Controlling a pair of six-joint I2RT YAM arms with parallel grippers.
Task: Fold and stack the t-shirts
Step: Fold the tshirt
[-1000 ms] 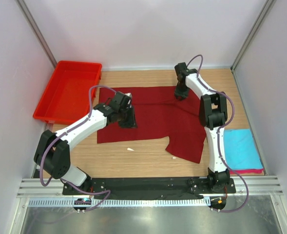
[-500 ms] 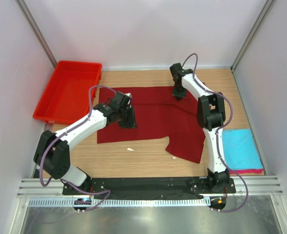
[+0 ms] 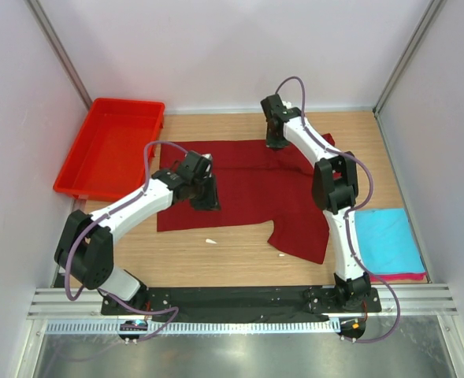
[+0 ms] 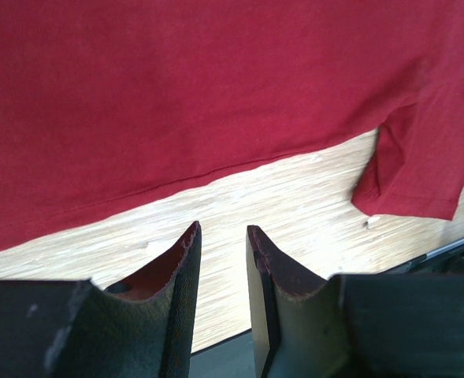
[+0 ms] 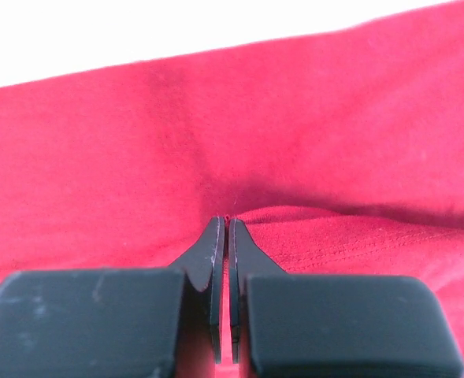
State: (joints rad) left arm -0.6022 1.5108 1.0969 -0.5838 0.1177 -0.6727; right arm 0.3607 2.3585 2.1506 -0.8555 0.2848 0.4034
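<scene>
A dark maroon t-shirt [image 3: 247,189] lies spread on the wooden table, one sleeve hanging toward the near edge. My right gripper [image 3: 275,142] sits at the shirt's far edge, shut on a pinch of the maroon cloth [image 5: 334,142]; in the right wrist view the gripper [image 5: 227,220] has red fabric between its fingers. My left gripper [image 3: 206,193] hovers over the shirt's left half. In the left wrist view that gripper [image 4: 222,228] is open and holds nothing, with the maroon hem [image 4: 216,94] and bare wood ahead. A folded turquoise t-shirt [image 3: 385,240] rests on a pink one [image 3: 405,276] at the right.
A bright red plastic tray [image 3: 109,150] stands at the far left against the wall. Two small white scraps [image 3: 210,241] lie on the wood near the shirt's front hem. White walls close in the table on three sides.
My right gripper has shut on the shirt's far edge and moved left along it, drawing the cloth at the far right inward. The left arm has barely moved.
</scene>
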